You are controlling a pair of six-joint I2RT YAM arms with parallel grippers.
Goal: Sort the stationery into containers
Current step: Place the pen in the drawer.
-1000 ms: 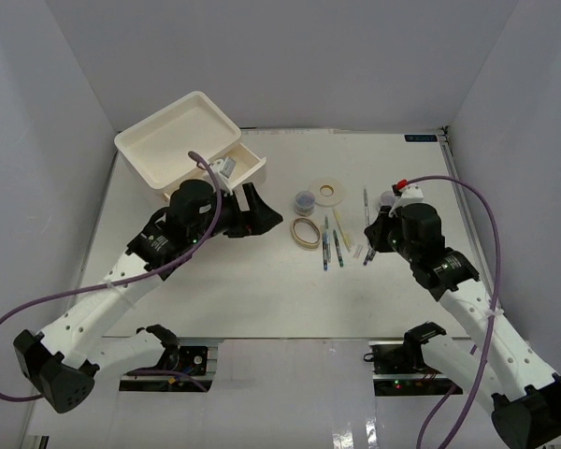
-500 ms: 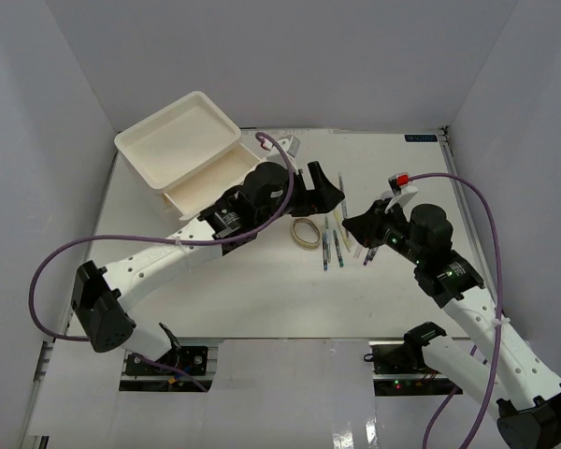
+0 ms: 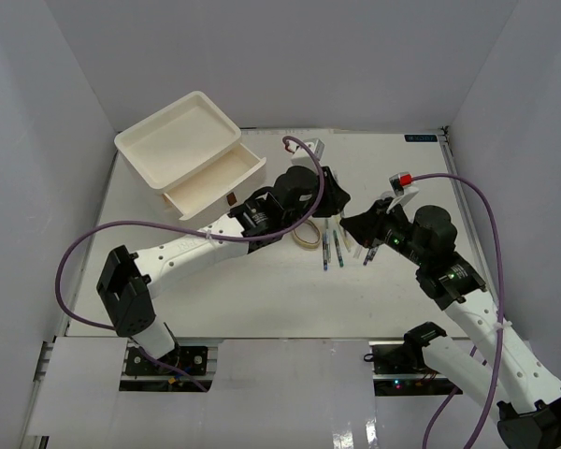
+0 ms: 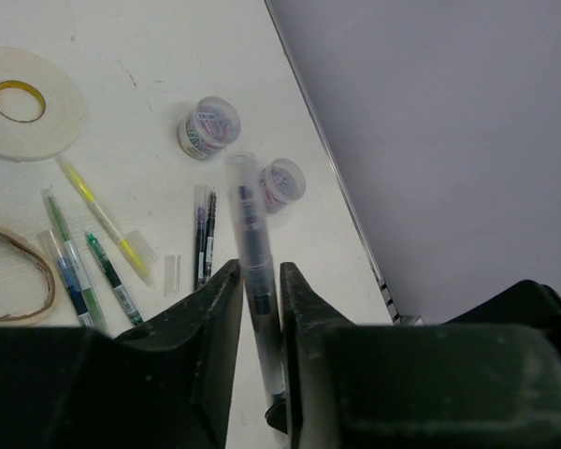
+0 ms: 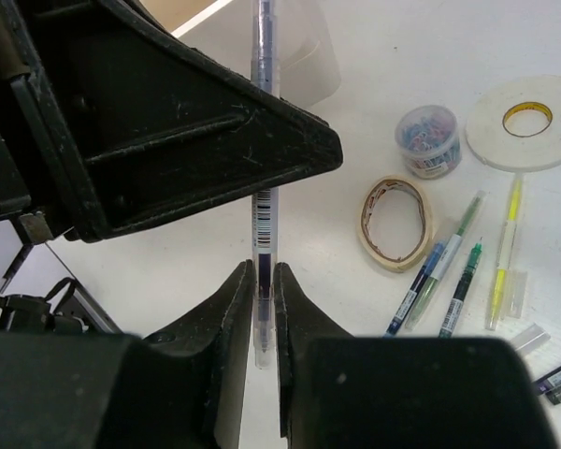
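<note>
One clear pen with dark ink [image 5: 265, 140] is gripped from both ends above the table. My right gripper [image 5: 265, 281] is shut on its tip end. My left gripper [image 4: 259, 281] has its jaws closed against the same pen [image 4: 252, 224]. In the top view the left gripper [image 3: 333, 200] and right gripper [image 3: 352, 223] meet nose to nose, hiding the pen. The drawer unit [image 3: 178, 136] stands far left with one drawer [image 3: 220, 178] pulled out. On the table lie several pens [image 5: 449, 271], a yellow marker [image 4: 103, 220], a white tape ring [image 4: 56, 108] and a beige tape ring [image 5: 402, 260].
Two small clear jars [image 4: 208, 126] [image 4: 282, 182] stand near the right wall, and a third jar [image 5: 428, 140] sits beside the white tape. A clear cap [image 4: 171, 273] lies by the yellow marker. The enclosure wall [image 4: 430, 140] rises close on the right.
My left arm swung from the open drawer across to the right arm and its jaws closed on the pen that the right gripper holds up.
</note>
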